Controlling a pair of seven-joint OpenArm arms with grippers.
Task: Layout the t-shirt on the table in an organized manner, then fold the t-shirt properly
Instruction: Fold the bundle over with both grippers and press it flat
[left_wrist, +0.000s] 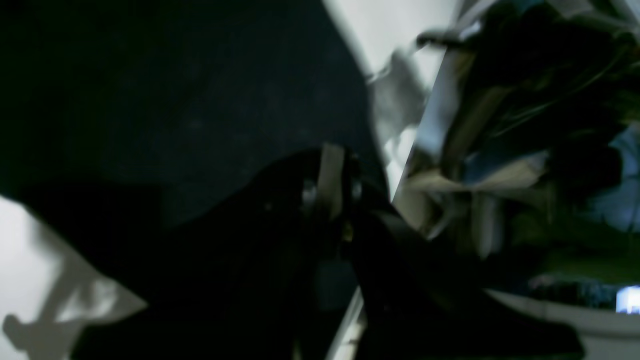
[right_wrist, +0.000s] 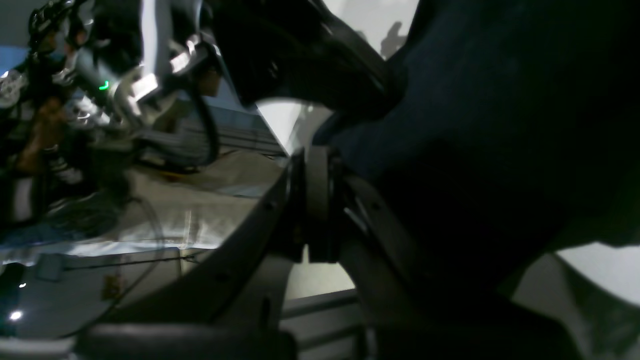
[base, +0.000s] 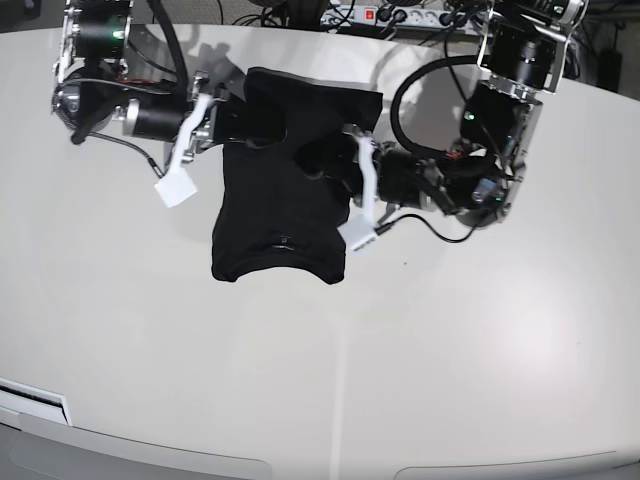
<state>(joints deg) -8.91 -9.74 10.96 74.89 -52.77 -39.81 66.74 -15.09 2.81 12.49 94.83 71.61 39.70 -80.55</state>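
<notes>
So, starting at the bottom of the base view: the table (base: 330, 390) is a big glossy off-white top taking up nearly the whole frame, with a curved front edge along the bottom and soft light patches on the right half. A small white strip sits at the lower left edge, too small to tell what it is.

Higher up, left of center, the t-shirt (base: 280, 205) lies flat as a black folded shape, neckline near its lower end and its hem end at the top. Both arms reach over it from the sides. The right gripper (base: 232, 128), coming from the upper left of the frame, is shut and empty above the fabric's upper middle. The left gripper (base: 335, 165), coming from the right side, is shut and empty above the fabric's middle. A pale tag dangles off each arm near the wrist.

The wrist views are dark and blurry. In the left wrist one, black cloth (left_wrist: 175, 90) fills the upper left, with white tabletop (left_wrist: 25, 260) in the lower left corner. In the right wrist one, dark cloth (right_wrist: 500, 125) covers the right half, white table (right_wrist: 605, 272) peeking at the lower right.

Far back, along the top edge of the base view, a power strip (base: 385, 15) and tangled cables (base: 270, 12) sit behind the table.
</notes>
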